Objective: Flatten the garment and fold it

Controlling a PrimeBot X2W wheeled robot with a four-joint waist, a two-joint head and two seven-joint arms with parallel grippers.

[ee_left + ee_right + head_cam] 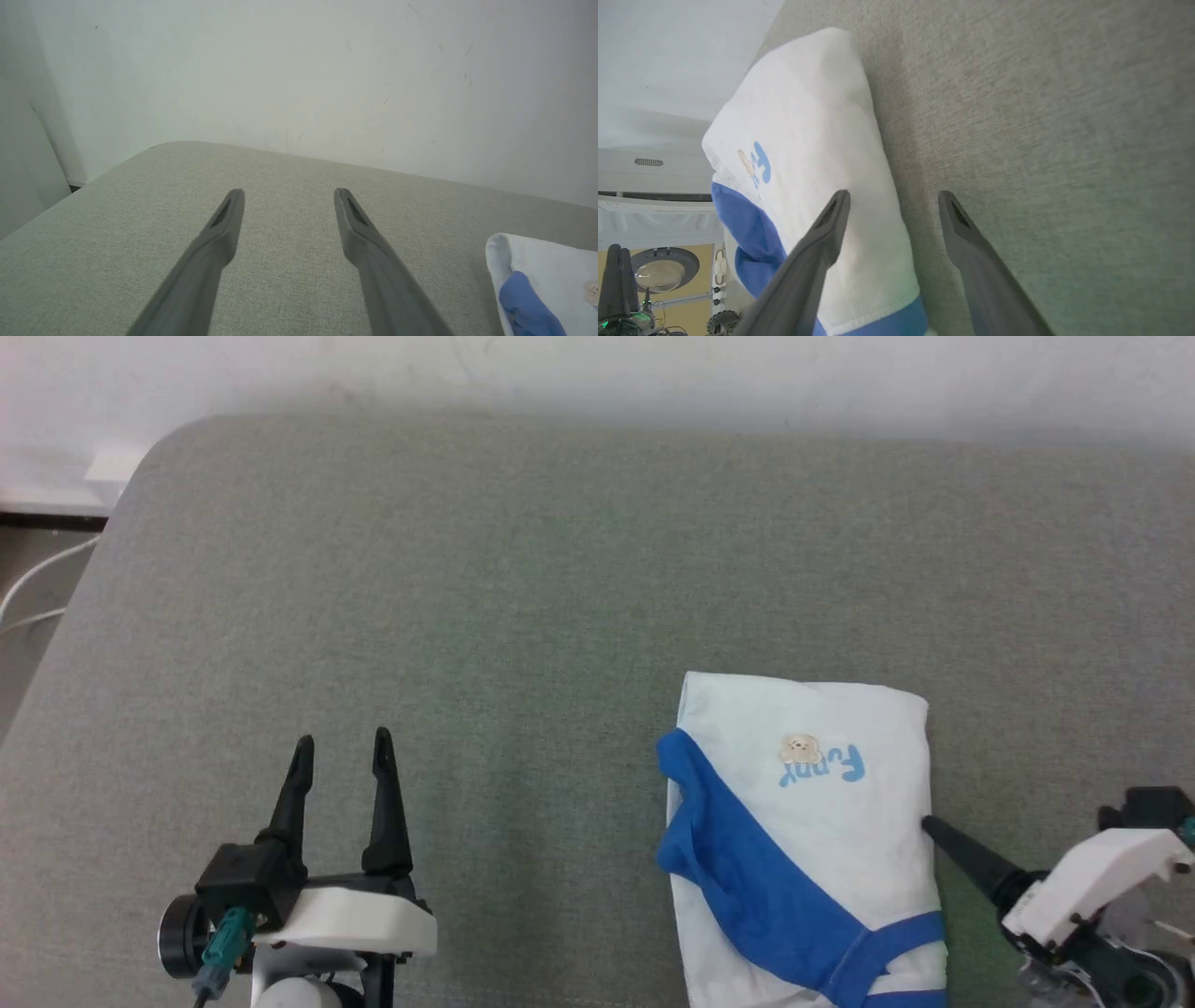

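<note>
The garment [822, 840] lies folded into a neat rectangle on the grey cushion [523, 616], white side up, with a blue sleeve running diagonally across it and a small bear print with blue letters. My right gripper [934, 826] is at its right edge, open. In the right wrist view, one finger [831, 219] hovers over the garment's [798, 140] white edge and the other finger [957, 224] over bare cushion. My left gripper [343, 744] is open and holds nothing, well to the left of the garment. The left wrist view shows the garment's corner [546, 275] at the lower right of my left gripper [288, 193].
A white wall [597, 373] runs along the cushion's far edge. The cushion's rounded corner [159, 448] is at the upper left, with floor and a white cable [37, 579] beyond it. Wide bare cushion lies between the two grippers and beyond the garment.
</note>
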